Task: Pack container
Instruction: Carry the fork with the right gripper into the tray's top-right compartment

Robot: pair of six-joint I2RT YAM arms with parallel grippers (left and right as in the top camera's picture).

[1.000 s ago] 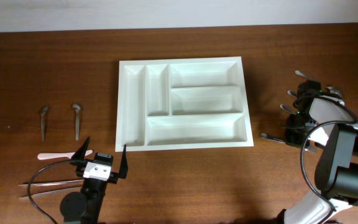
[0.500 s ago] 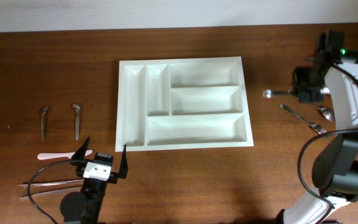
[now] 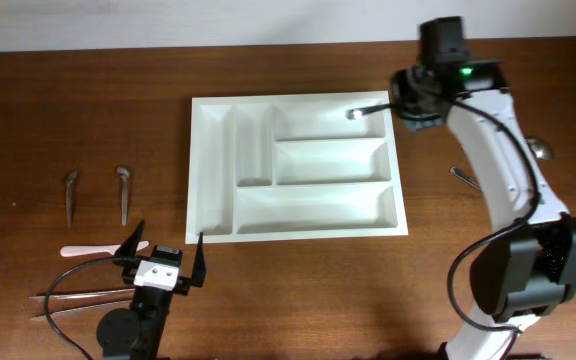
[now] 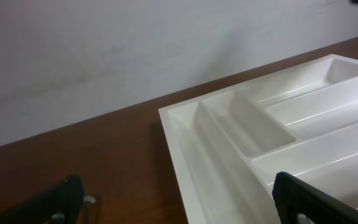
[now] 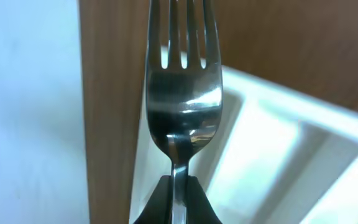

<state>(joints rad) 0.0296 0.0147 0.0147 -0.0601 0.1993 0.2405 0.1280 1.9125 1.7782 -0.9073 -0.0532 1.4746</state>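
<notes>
Risk lies mostly in the grip. The fork is pinched near its neck, so its handle reaches far out from the right gripper. The handle's end hangs over the top long compartment at the upper right of the tray, while the tines point away from the tray. If the jaws let go with the tines that far outside, I judge the fork could land across the wall, tip, and slide onto the table instead of into the slot. A thin, smooth handle in so narrow a pinch may also swivel, so the fork could drop crooked or catch a divider. Coming in too low could nudge the light tray askew.

The right gripper's jaws are closed almost fully on the fork handle. In the wrist view the handle is clamped between the dark fingers at the bottom of the frame, tines pointing up and the tray blurred behind. I see it touching nothing else.

The left gripper, at the lower left of the overhead view, has its jaws spread wide with nothing between them. It sits just off the tray's lower left corner.

The tray lies in the middle of the frame, and every compartment looks bare.
</notes>
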